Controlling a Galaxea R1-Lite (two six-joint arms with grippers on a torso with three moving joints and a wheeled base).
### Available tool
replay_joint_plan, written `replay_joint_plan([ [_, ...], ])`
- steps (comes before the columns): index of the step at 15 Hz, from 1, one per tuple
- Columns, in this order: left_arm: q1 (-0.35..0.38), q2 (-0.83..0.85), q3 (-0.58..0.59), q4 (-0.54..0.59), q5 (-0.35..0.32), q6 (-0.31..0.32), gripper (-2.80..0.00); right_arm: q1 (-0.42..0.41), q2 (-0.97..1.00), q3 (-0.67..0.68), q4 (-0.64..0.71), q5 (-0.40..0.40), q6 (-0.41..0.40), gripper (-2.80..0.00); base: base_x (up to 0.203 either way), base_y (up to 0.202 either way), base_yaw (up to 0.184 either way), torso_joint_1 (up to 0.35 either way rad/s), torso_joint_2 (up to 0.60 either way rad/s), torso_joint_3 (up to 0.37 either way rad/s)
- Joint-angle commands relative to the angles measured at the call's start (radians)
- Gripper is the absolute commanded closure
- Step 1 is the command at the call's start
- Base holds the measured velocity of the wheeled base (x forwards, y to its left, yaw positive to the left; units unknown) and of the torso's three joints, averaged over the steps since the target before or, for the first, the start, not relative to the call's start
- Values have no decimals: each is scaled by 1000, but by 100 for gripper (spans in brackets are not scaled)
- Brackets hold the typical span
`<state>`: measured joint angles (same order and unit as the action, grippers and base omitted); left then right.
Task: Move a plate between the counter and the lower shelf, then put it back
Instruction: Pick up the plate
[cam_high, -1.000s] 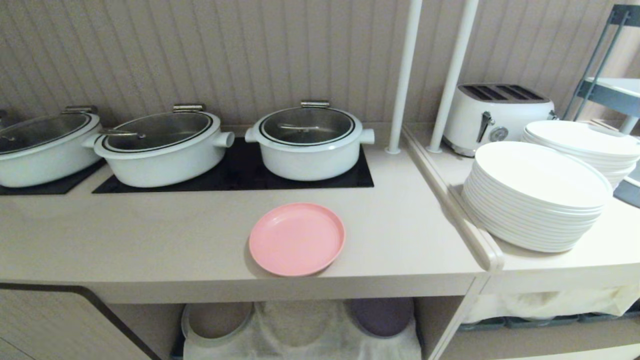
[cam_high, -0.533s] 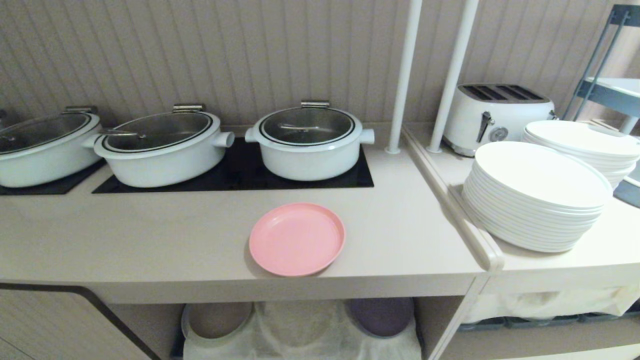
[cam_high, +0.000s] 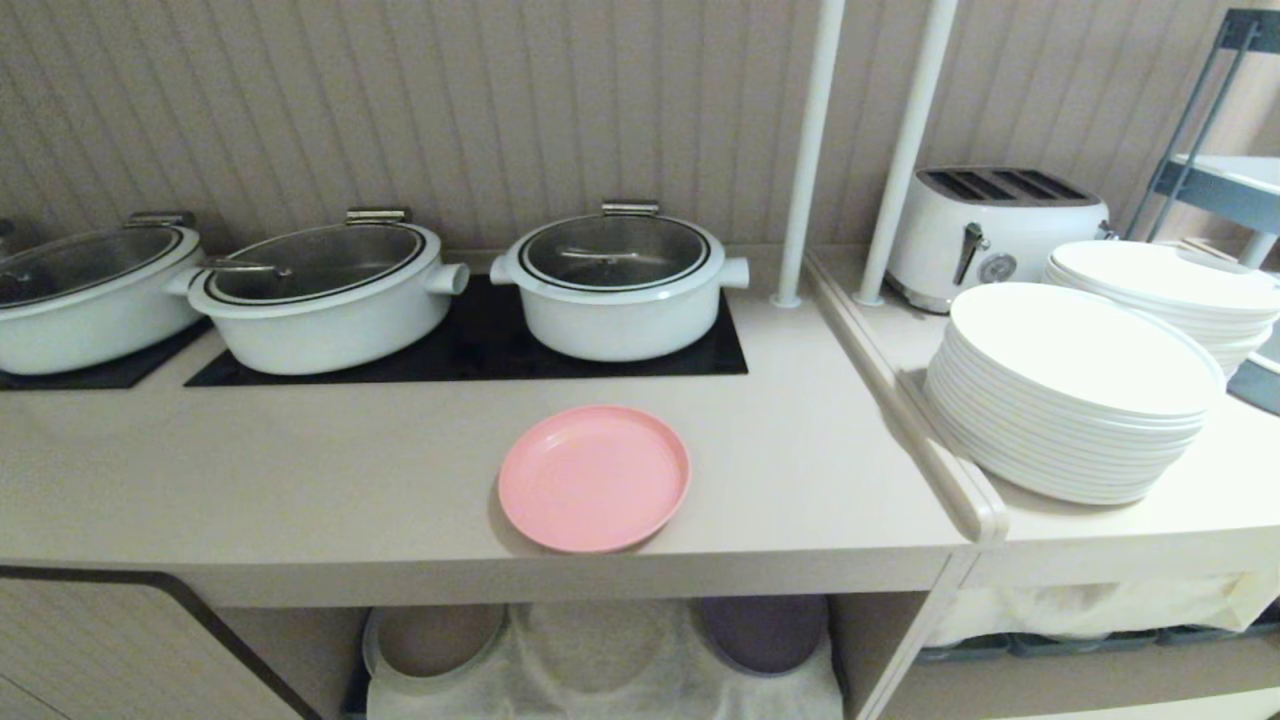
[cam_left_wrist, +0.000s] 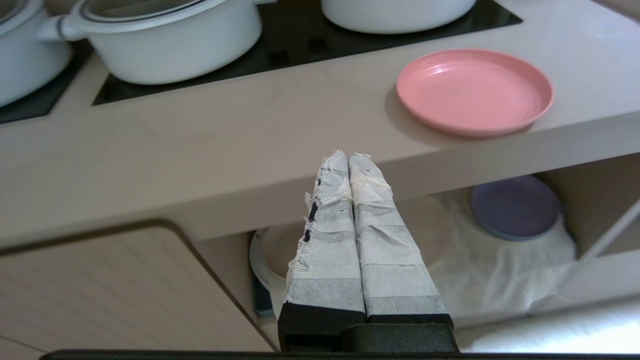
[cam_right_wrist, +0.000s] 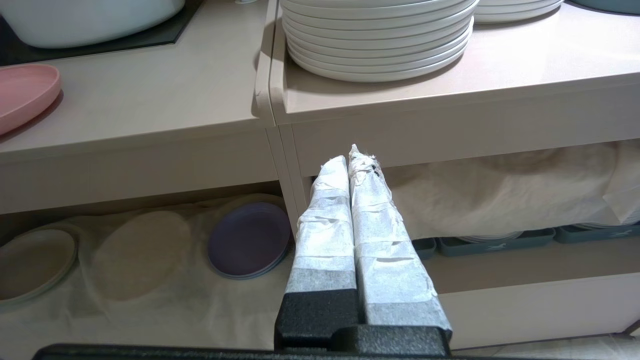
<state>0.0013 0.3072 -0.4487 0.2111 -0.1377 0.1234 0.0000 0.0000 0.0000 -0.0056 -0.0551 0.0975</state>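
pink plate (cam_high: 594, 478), beige counter (cam_high: 300, 480), wht pots (cam_high: 620, 290)

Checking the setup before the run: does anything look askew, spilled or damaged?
Nothing spilled or broken. The pink plate lies flat on the counter. Only oddity: the tape on the left gripper fingers is frayed at one edge.

Pink plate (cam_high: 594, 478) flat on counter (cam_high: 300, 470)
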Motion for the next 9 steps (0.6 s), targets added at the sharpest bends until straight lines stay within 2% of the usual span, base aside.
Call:
replay_joint_plan([
  [1, 0, 179, -75, 3, -8, 0, 0, 0, 0, 0, -1, 0, 1, 0, 0, 0, 0, 0, 0, 0],
  [5, -18, 438, -261, 42, -31, -2, 0, 0, 0, 0, -1, 0, 1, 0, 0, 0, 0, 0, 0, 0],
  [8, -101, 593, -380, 139, -48, -12, 0, 0, 0, 0, -1, 0, 1, 0, 0, 0, 0, 0, 0, 0],
  [9, -129, 651, -417, 154, -48, -35, 0, 0, 0, 0, -1, 0, 1, 0, 0, 0, 0, 0, 0, 0],
])
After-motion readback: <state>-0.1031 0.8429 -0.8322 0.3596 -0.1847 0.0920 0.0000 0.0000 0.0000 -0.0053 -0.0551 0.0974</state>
